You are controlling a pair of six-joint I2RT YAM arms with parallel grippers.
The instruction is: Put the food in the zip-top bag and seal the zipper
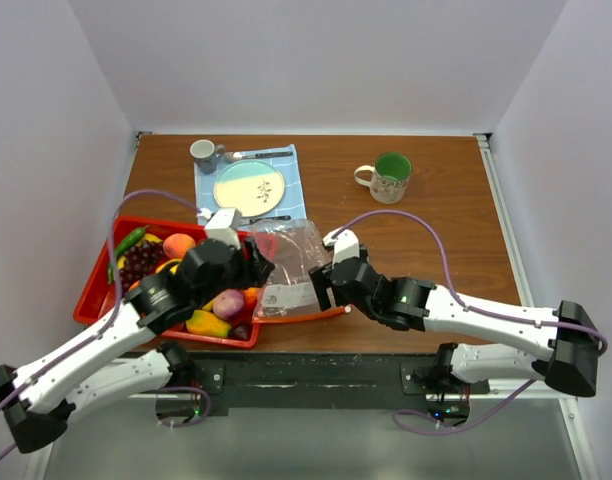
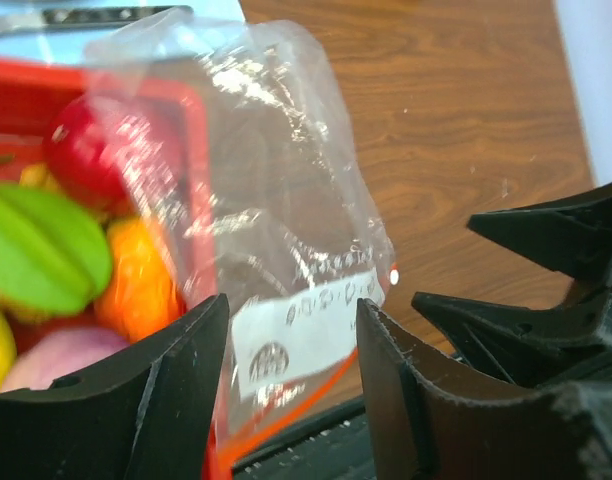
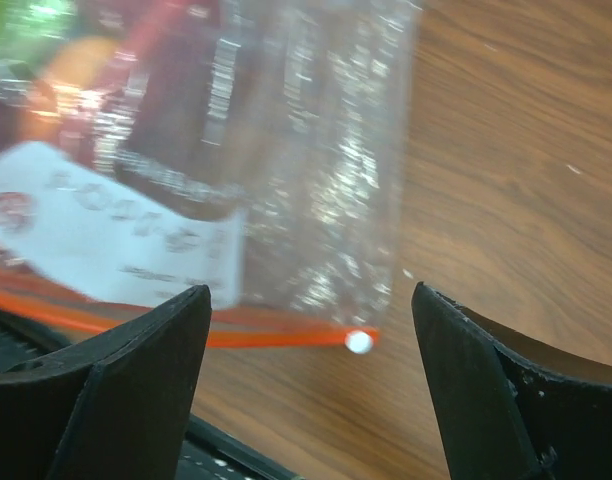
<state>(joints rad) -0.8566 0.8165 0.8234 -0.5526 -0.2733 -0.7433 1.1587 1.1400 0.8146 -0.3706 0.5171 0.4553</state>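
The clear zip-top bag [image 1: 291, 262] lies at the table's centre, its left part over the red tray's right rim [image 1: 248, 340]. Its orange zipper [image 1: 308, 315] runs along the near edge. The food sits in the tray: a peach [image 1: 178, 245], grapes [image 1: 141, 262], a purple onion [image 1: 229, 303], a mango [image 1: 208, 323]. My left gripper [image 1: 261, 263] is open, its jaws either side of the bag's white label [image 2: 306, 325]. My right gripper [image 1: 326, 285] is open at the bag's right near corner, with the zipper [image 3: 236, 335] and its white end [image 3: 359, 341] between the jaws. Neither holds anything.
A green mug [image 1: 389, 177] stands at the back right. A blue cloth [image 1: 286, 180] carries a plate [image 1: 248, 187], with a small grey cup [image 1: 203, 152] and a spoon [image 1: 258, 155] beside it. My right gripper's fingers [image 2: 546, 290] are close to my left gripper. The table's near edge lies just below the bag.
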